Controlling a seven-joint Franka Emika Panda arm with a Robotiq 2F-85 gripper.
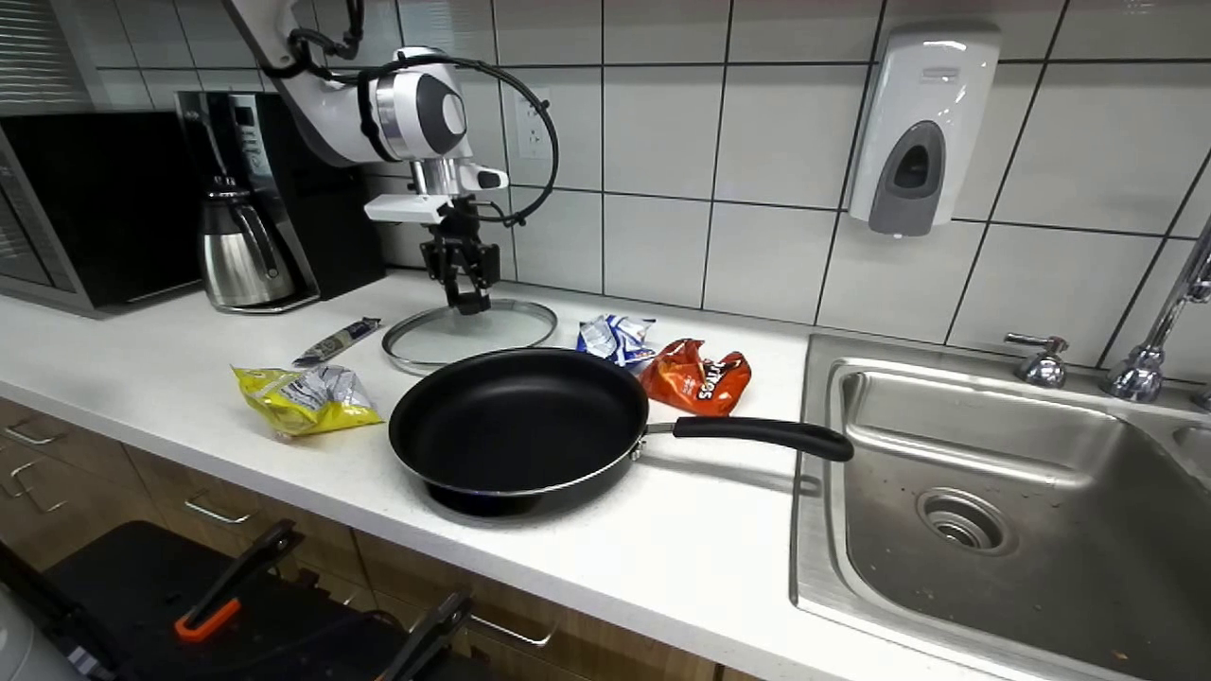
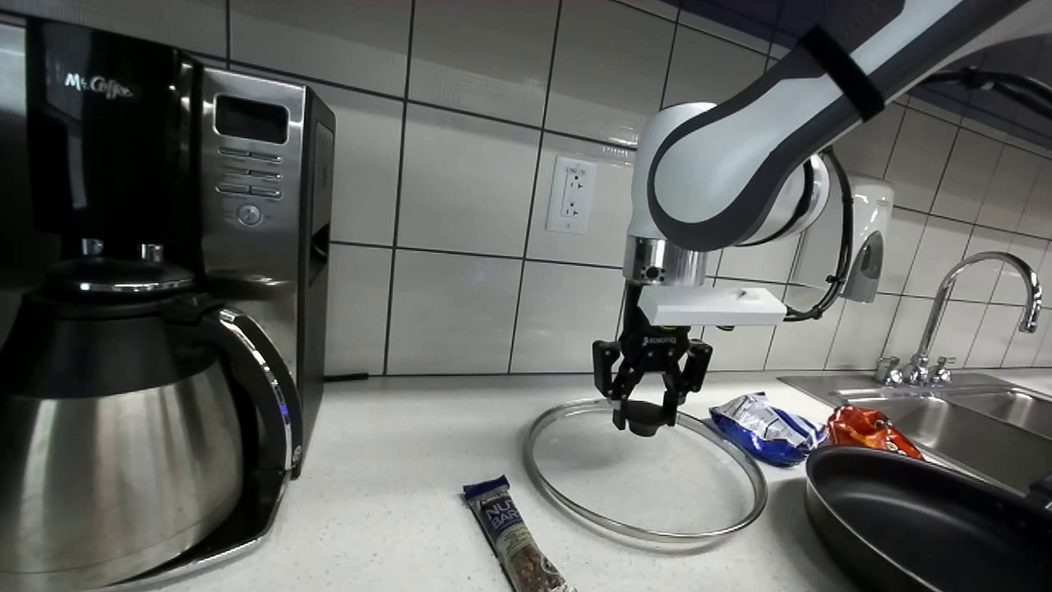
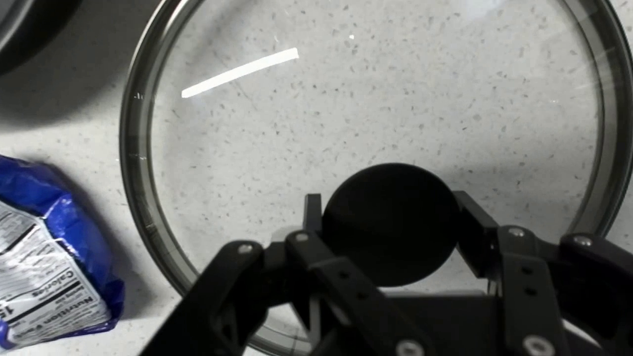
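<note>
Clearly, we see the end effector closed around the black knob of a glass lid, its fingers against opposite sides of the knob. We find the lid on the table, just beside a blue-and-white bag. In both exterior views the black skillet stands near the lid; in an exterior view we see its handle reach over the edge of the sink. A crumpled red bag lies next to the blue-and-white bag. On the other side of the lid we notice a wrapped nut bar, and a yellow bag lies near the skillet. Farther along, we see the coffee maker with its steel carafe; a soap dispenser hangs on the tiled wall.
</note>
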